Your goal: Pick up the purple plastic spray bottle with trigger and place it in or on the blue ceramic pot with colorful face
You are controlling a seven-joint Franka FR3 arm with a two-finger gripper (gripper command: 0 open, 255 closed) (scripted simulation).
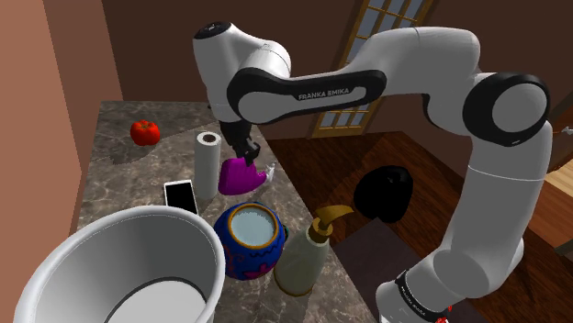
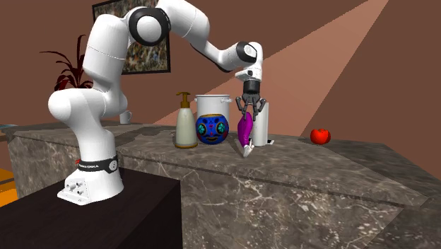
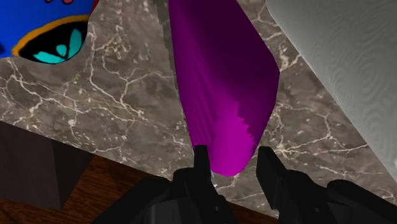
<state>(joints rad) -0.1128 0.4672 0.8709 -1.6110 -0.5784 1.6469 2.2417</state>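
Plainly the carry is the step in hand, and the shoulder view reads thus from its left; a big white bucket [image 1: 119, 248] sits at the near corner of the marble counter [image 1: 119, 179], a red tomato [image 1: 144, 132] lies far back, a phone [image 1: 181, 194] lies flat, and a roll of paper towel [image 1: 207, 161] stands upright just beside the task's thing. Next comes the purple spray bottle [image 1: 241, 174], hanging tilted under the black gripper [image 1: 241, 150]; the wrist view shows the two fingers [image 3: 202, 162] pinching its purple body from either side. In the second exterior view the bottle's pale trigger end points down, close to the counter, and I cannot tell whether it has cleared the surface. Nearer the camera and a little to the right stands the blue pot [image 1: 241, 261], open mouth up, its painted face turned toward the second exterior view; bottle and pot are near but apart, and the bottle is not over the mouth. Right of the pot, just beside it, stands a cream soap dispenser [image 1: 303, 261].

With the grasp apparently made, the next move calls for height first; the low trigger end must rise above the pot's rim. Then comes a short travel to centre the bottle over the mouth, keeping off the dispenser's pump; only then a lowering and a release.
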